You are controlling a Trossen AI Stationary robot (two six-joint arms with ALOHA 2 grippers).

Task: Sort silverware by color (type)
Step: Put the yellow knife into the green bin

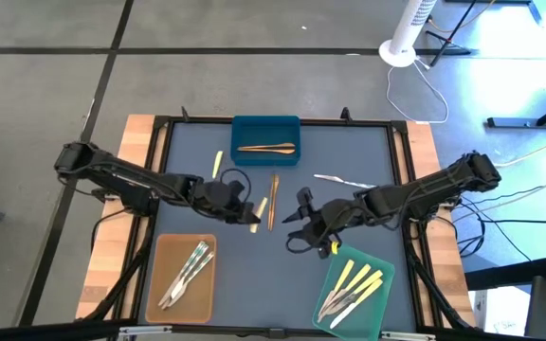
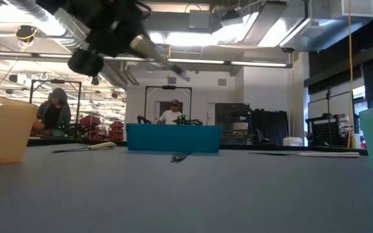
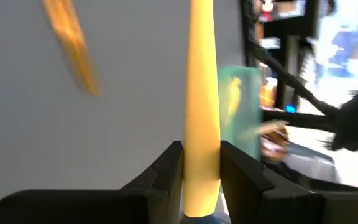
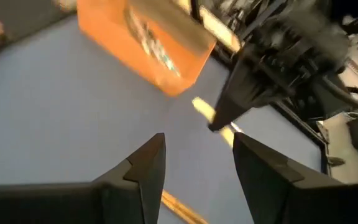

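My left gripper point(image 1: 251, 216) is over the table's middle, shut on a pale yellow utensil point(image 1: 259, 210). My right gripper point(image 1: 298, 221) hovers open just to its right and holds nothing. On the table lie a wood-brown utensil point(image 1: 273, 199), a pale yellow one point(image 1: 218, 163) and a silvery one point(image 1: 344, 180). A brown utensil point(image 1: 266, 147) lies in the blue tray point(image 1: 240, 128). Silvery ones point(image 1: 188, 270) lie in the tan tray point(image 1: 159, 303). Yellow and silvery ones point(image 1: 356, 287) lie in the green tray point(image 1: 377, 317). My left gripper pinches the pale yellow utensil near one end point(image 3: 201, 168) between its two fingers point(image 3: 166, 171). The rest of it sticks out past the fingertips. The low view shows the gripper point(image 2: 109, 32) high above the table with the utensil point(image 2: 167, 65) lifted clear.
The three trays stand at the far middle, near left and near right of the grey mat. The two grippers are close together over the middle. A black frame point(image 1: 154, 170) borders the mat. People point(image 2: 56, 107) sit in the room beyond the table.
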